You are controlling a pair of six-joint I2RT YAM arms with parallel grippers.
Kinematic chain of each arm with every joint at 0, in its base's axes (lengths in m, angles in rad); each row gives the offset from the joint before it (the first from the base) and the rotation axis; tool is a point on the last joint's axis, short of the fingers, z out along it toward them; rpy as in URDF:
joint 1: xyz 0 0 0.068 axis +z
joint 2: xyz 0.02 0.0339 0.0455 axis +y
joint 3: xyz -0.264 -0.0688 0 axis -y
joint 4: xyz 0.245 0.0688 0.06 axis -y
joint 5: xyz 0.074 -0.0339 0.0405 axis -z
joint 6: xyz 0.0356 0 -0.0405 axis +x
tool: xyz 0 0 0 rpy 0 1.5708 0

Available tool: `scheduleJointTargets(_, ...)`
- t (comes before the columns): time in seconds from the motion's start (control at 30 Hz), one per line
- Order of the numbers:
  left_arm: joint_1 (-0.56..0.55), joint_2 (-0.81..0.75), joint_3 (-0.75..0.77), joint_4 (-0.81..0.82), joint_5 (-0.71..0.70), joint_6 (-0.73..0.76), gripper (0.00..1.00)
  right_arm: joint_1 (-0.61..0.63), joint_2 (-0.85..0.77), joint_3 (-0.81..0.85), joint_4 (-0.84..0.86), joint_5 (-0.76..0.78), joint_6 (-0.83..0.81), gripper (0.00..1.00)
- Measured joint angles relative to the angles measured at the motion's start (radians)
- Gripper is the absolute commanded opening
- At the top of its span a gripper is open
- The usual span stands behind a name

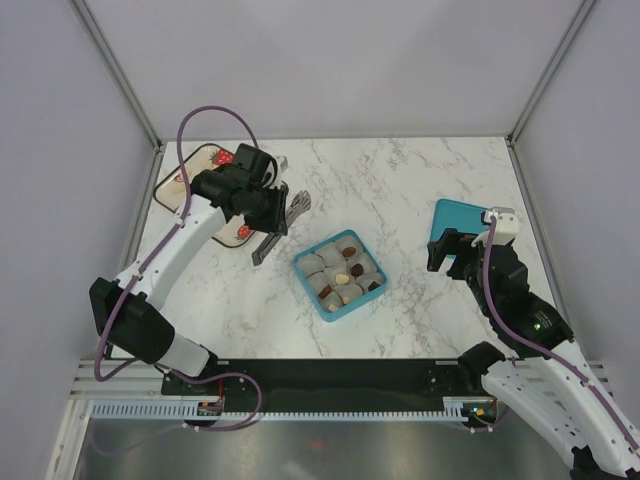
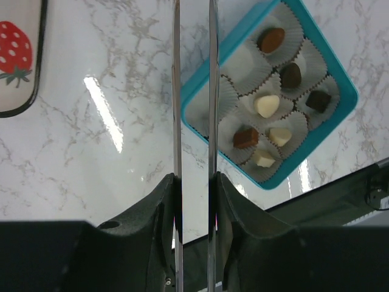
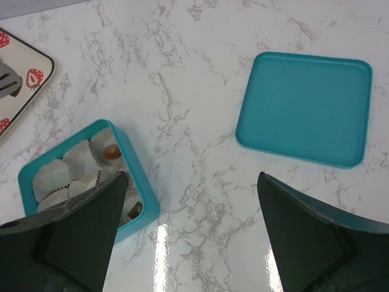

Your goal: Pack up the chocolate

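Several chocolates point(image 1: 344, 277), dark brown, light brown and cream, sit in white paper cups inside an open teal box point(image 1: 312, 292). They show clearly in the left wrist view point(image 2: 266, 105), in the box point(image 2: 328, 131). My left gripper point(image 1: 270, 205) is shut on metal tongs point(image 1: 283, 222), left of the box; the tong blades point(image 2: 176, 91) run between its fingers point(image 2: 194, 182). My right gripper point(image 1: 450, 250) is open and empty, right of the box. In the right wrist view it point(image 3: 191, 176) hovers over bare marble, with some brown chocolates point(image 3: 110, 152) showing in the box point(image 3: 137, 176).
The teal lid point(image 1: 458, 222) lies flat at the right, beyond my right gripper, and shows in the right wrist view point(image 3: 304, 106). A strawberry-print tray point(image 1: 200, 185) lies at the far left under my left arm. The table's near edge has a black rail point(image 1: 330, 375).
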Motion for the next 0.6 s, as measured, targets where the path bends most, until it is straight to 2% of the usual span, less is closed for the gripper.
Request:
scheduleJointTargets(0.3,-0.194,0.002,-0.046,-0.001,-0.017,-0.027,0.29,0.000,0.000,0.007,-0.001,0.000,0.000,0.97)
scheduleJointTargets(0.6,-0.272,0.031,-0.085,0.009,-0.044,-0.064,0.29,0.000,-0.009,0.008,-0.006,0.000,0.001,0.97)
